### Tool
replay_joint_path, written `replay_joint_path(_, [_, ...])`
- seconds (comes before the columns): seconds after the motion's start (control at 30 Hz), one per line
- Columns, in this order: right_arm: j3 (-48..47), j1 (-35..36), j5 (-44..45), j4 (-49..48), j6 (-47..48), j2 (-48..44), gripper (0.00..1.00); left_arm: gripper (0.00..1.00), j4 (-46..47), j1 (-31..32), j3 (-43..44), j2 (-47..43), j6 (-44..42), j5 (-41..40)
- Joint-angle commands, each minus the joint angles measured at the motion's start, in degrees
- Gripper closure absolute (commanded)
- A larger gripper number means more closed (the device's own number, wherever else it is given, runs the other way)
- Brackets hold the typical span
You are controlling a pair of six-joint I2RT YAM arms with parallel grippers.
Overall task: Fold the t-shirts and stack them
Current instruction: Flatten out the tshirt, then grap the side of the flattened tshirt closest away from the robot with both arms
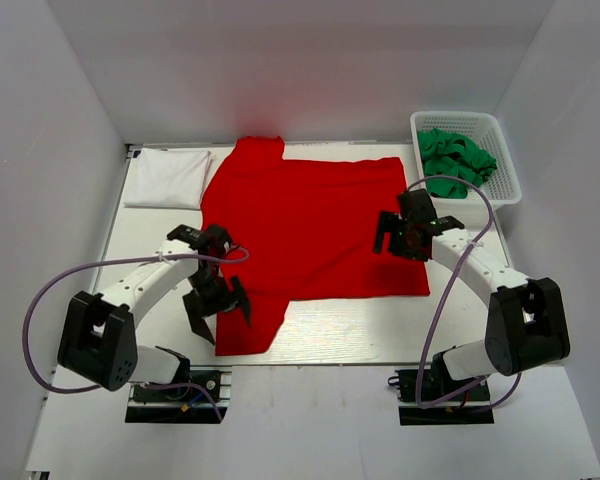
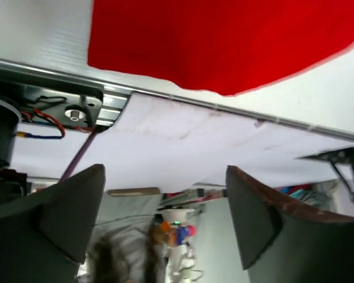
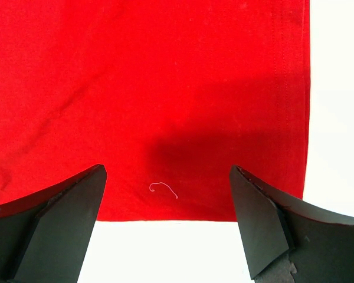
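Across the middle of the worktop (image 1: 360, 325) lay the red t-shirt (image 1: 310, 225), spread flat and sideways, its hem toward the right and one sleeve pointing to the far edge, the other to the near edge. The left gripper (image 1: 220, 312) hung over the near sleeve with its fingers apart and nothing between them. The right gripper (image 1: 400, 242) hovered just inside the hem, likewise spread wide and empty; its wrist view showed smooth cloth and a stray pale thread below.

By my reading, the shirt was laid out but no fold had been made. The next move would call for both grippers to drop to the cloth and pinch one long side, sleeve and hem corner together, then carry it across evenly so the fabric did not bunch.

A white t-shirt (image 1: 167, 178) sat folded at the far left corner, the likely base of the stack. Green t-shirts (image 1: 458, 158) waited crumpled in a white lattice basket (image 1: 508, 170) at the far right. The worktop was white and matte, enclosed by plain white walls.
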State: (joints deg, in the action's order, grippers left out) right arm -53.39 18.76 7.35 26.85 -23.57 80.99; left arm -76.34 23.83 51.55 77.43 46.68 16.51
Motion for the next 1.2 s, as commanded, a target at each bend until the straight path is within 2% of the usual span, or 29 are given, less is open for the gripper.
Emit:
replay_joint_path(0.0, [-0.3,-0.1,0.7,-2.1,0.6,-1.5,0.10,0.00,-0.6,0.3,8.6,0.6,-2.5,-4.3])
replay_joint_path(0.07, [-0.1,0.0,0.9,-2.9,0.4,-1.5,0.10,0.00,4.8,0.3,13.4,6.0,-5.4,-7.9])
replay_joint_path(0.13, [-0.1,0.0,0.1,-3.8,0.4,-0.9,0.10,0.00,10.0,-0.4,21.8,10.5,-8.3,-12.3])
replay_joint_path(0.17, [-0.3,0.0,-0.1,-4.3,0.6,0.4,0.10,0.00,13.7,-0.9,28.9,15.3,-9.2,-13.8])
replay_joint_path(0.2, [-0.8,-0.2,0.0,-4.6,1.0,0.9,0.10,0.00,16.0,-0.9,31.6,17.2,-9.2,-15.4])
replay_joint_path(0.23, [-1.3,-0.1,0.5,-5.4,0.6,1.3,0.10,0.00,19.4,-0.9,33.0,18.5,-9.2,-16.7])
replay_joint_path(0.27, [-1.4,-0.3,0.6,-6.0,0.6,1.9,0.10,0.00,27.5,-1.4,33.0,19.4,-9.9,-16.7])
replay_joint_path(0.33, [-1.4,-0.6,-0.8,-8.1,1.2,3.5,0.10,0.00,32.3,-2.3,34.3,23.5,-10.6,-15.6])
replay_joint_path(0.47, [-6.1,-1.2,0.8,-8.4,2.2,8.2,0.10,0.00,29.6,-4.9,46.1,36.2,-11.2,-23.1])
replay_joint_path(0.53, [-7.5,-2.1,1.2,-7.8,2.7,12.1,0.10,0.00,28.9,-4.9,49.2,41.8,-11.7,-23.8])
replay_joint_path(0.67, [-9.3,-2.9,0.5,-8.5,1.1,16.3,0.10,0.00,34.8,-6.0,49.9,46.0,-12.2,-25.6])
replay_joint_path(0.87, [-8.6,-4.8,0.6,-8.3,0.7,19.5,0.10,0.00,40.1,-7.1,53.5,52.0,-13.5,-24.3])
replay_joint_path(1.0, [-8.6,-5.8,0.2,-8.6,0.2,21.2,0.10,0.00,40.8,-7.1,58.7,58.4,-14.9,-20.8])
replay_joint_path(1.17, [-11.1,-7.0,0.5,-7.4,1.1,25.0,0.10,0.00,39.4,-7.1,65.5,63.7,-14.9,-21.3])
